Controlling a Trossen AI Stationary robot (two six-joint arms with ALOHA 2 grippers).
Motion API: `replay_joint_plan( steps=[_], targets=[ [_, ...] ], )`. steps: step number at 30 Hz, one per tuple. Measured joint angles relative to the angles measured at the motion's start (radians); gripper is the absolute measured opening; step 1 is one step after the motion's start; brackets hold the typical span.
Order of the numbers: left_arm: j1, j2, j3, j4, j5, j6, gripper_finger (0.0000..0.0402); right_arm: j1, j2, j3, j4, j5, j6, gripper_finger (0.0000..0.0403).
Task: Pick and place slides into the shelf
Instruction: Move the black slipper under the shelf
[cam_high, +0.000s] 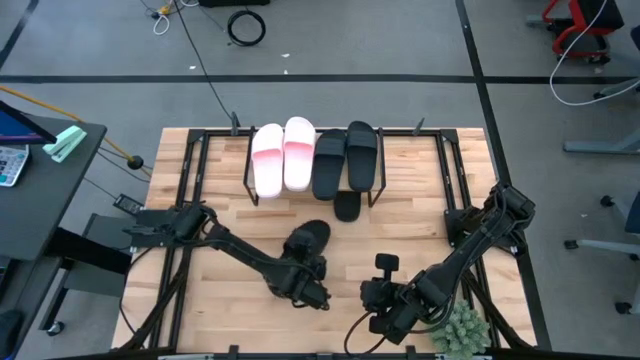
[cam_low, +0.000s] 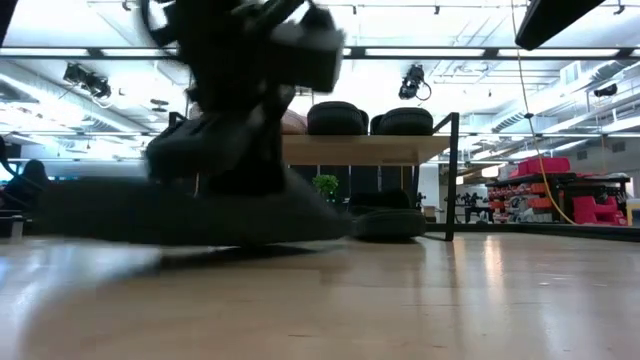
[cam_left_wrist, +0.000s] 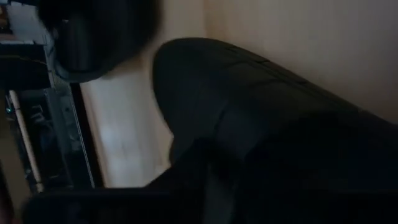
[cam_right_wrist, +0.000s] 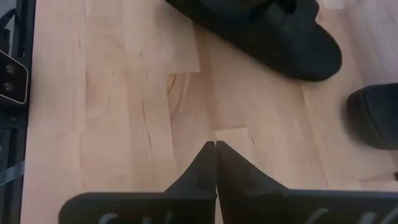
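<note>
Two pale pink slides (cam_high: 283, 155) and two black slides (cam_high: 347, 158) lie side by side, soles down, on the shelf (cam_low: 360, 149) at the table's far side. Another black slide (cam_high: 347, 206) lies on the table at the shelf's near edge. A further black slide (cam_high: 308, 240) is held by my left gripper just above the table in the middle; it fills the left wrist view (cam_left_wrist: 249, 99). My left gripper (cam_high: 303, 268) is at its middle, and the place where they meet is hidden. My right gripper (cam_right_wrist: 216, 146) hovers shut over bare table to the right (cam_high: 385, 266), touching nothing.
A black metal frame (cam_high: 195, 170) runs around the tabletop. A small green plant (cam_high: 462, 330) stands at the near right corner beside my right arm. Bare wood lies between the two arms and in front of the shelf.
</note>
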Motion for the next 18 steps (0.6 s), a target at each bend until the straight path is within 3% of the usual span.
replay_joint_plan(
  steps=[4, 12, 18],
  targets=[
    [0.007, 0.000, 0.075, -0.012, -0.001, -0.065, 0.0016, -0.001, 0.000, 0.000, 0.000, 0.000, 0.000, 0.0003],
    [-0.007, 0.000, 0.259, -0.160, 0.003, -0.297, 0.0015, 0.000, 0.001, 0.000, 0.013, -0.013, 0.000, 0.0003],
    [0.003, 0.000, 0.352, -0.245, 0.005, -0.454, 0.0021, 0.008, 0.001, 0.000, 0.192, -0.044, -0.095, 0.0003]
  ],
)
